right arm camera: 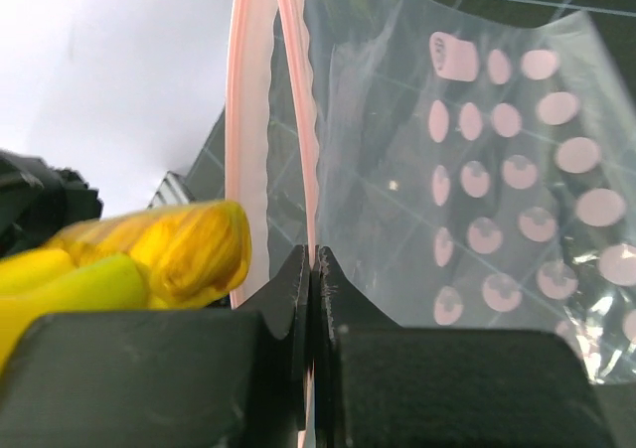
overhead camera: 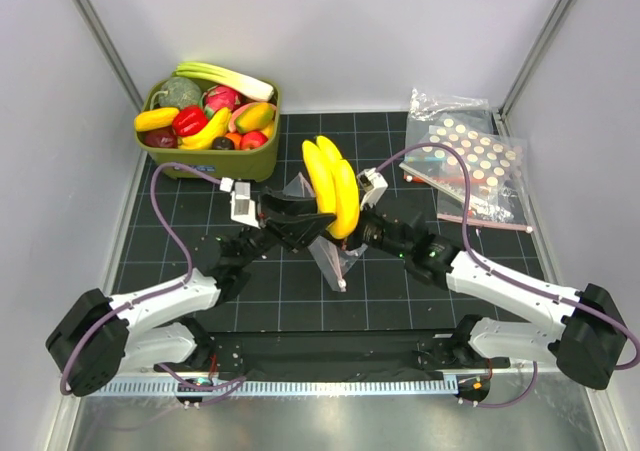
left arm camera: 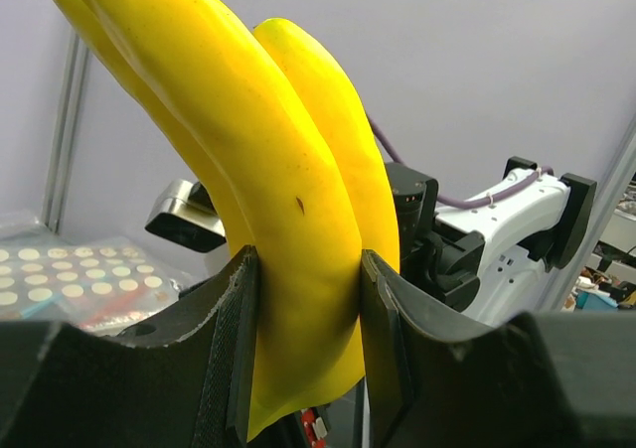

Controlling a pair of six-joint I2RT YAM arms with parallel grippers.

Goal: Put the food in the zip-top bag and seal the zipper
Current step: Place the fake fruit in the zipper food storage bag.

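L gripper (left arm camera: 303, 354) sits partway closed, both pads (left arm camera: 241, 339) pressed against the sides of the yellow banana bunch (left arm camera: 288, 210), which it holds near the lower end. The fruit stands about upright and curves up and left out of the wrist view. From the top cam the L gripper (overhead camera: 300, 211) holds the banana bunch (overhead camera: 333, 186) above the mid table, stem end toward the far edge. R gripper (right arm camera: 313, 269) is pinched fully together, fingers (right arm camera: 288, 299) meeting on the pinkish-red zipper (right arm camera: 298, 100) of the zip-top bag (right arm camera: 388, 200). One strip runs straight up out of the seam btwn the fingers. A 2nd strip (right arm camera: 241, 120) stands just left of it w/ a narrow gap btwn them, so the mouth is slightly parted. The banana tip shows at lower left of that view, just beside the mouth; can't tell if it's inside yet. In the top view the R gripper (overhead camera: 362, 229) is just right of the bananas, and the clear zip-top bag (overhead camera: 335, 256) hangs under and btwn the 2 grippers over the centre of the black grid mat (overhead camera: 200, 241). A green bin (overhead camera: 215, 163) w/ more toy produce sits at the table's far-left corner. Larger clear bags w/ rows of coloured dots (overhead camera: 470, 161) lie near the far-right corner, well apart from the grippers.
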